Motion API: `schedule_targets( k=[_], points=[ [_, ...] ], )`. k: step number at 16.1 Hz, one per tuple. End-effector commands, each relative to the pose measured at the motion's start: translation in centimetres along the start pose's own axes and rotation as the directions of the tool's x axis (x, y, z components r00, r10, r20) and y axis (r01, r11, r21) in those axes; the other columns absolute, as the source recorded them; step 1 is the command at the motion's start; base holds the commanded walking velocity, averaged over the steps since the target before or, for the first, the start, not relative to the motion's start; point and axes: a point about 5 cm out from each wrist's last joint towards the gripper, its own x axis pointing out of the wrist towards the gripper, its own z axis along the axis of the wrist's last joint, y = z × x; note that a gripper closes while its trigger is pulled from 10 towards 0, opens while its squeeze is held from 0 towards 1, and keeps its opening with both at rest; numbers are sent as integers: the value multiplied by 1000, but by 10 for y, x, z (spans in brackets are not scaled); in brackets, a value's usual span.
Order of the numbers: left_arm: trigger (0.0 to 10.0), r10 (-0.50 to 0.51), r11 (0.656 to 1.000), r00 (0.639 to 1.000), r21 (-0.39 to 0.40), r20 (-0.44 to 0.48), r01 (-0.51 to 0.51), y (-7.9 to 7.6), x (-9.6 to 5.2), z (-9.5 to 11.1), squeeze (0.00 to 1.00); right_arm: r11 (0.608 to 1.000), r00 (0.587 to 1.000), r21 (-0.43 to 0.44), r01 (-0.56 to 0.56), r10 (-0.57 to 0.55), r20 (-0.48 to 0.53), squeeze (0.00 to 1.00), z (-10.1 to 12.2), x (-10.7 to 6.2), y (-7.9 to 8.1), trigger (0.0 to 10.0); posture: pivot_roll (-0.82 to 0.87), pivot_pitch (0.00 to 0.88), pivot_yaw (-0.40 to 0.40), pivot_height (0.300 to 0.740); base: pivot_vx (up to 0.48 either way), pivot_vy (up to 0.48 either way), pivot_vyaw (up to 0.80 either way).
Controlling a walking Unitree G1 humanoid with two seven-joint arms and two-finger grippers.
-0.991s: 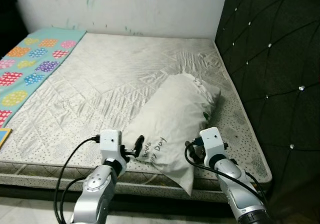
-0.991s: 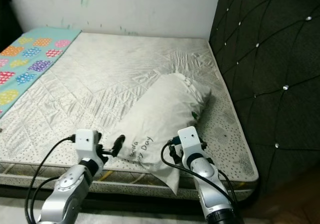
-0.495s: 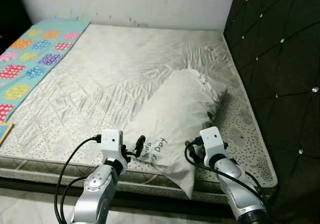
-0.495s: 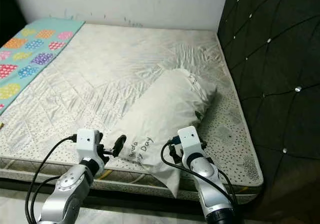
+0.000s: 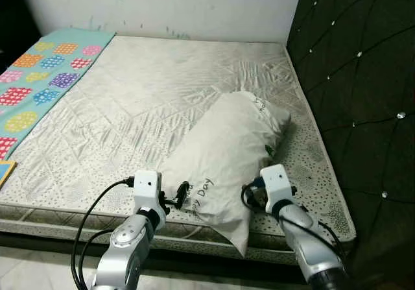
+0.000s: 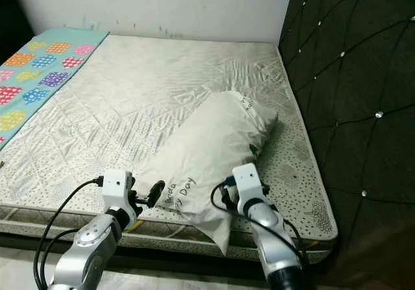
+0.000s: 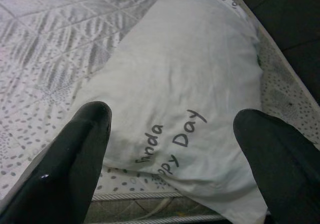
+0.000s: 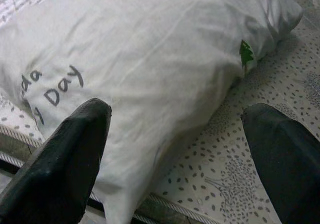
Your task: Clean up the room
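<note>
The white pillow (image 7: pixel 185 73) carries dark handwritten-style lettering near its lower end. In the left wrist view it reads roughly "Panda" on one line, with a first letter that is hard to make out, and "Happy Day" below, the first word running off under the pillow's edge. In the right wrist view the same print shows as "da", "Day" and part of another letter. Small dark print at the pillow's far corner (image 5: pixel 259 105) is too small to read, and the small green print is a tree
</note>
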Motion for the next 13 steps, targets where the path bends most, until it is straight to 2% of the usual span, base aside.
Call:
schedule_targets(
  k=[1,4,7,11,12,13],
  points=[
    [10000,8,1000,1000,13,-4,-8,3,2,3,0,1000,1000,25,14,-14,1,0,3,2,-2,10000,-140,0,-8,740,0,0,0],
    [10000,56,998,998,-2,-1,-56,13,10,12,0,995,999,90,30,-28,-28,0,7,10,-4,10000,-141,0,-2,740,0,0,0],
    [10000,93,996,995,-11,-29,-94,20,8,9,0,991,998,131,24,-16,-65,0,3,8,1,10000,-136,0,-5,740,0,0,0],
    [10000,125,992,986,-2,-107,-126,28,-4,-11,0,993,994,120,11,3,-111,0,-12,2,11,10000,-124,1,-22,740,0,0,0],
    [10000,147,989,972,-2,-181,-150,40,-9,-30,0,997,992,83,10,1,-130,0,-21,3,15,10000,-114,55,-25,740,0,0,0],
    [10000,156,987,967,0,-203,-159,45,-11,-35,0,996,988,84,19,-6,-153,0,-29,2,15,10000,-103,83,-25,740,0,0,0]
  ],
)
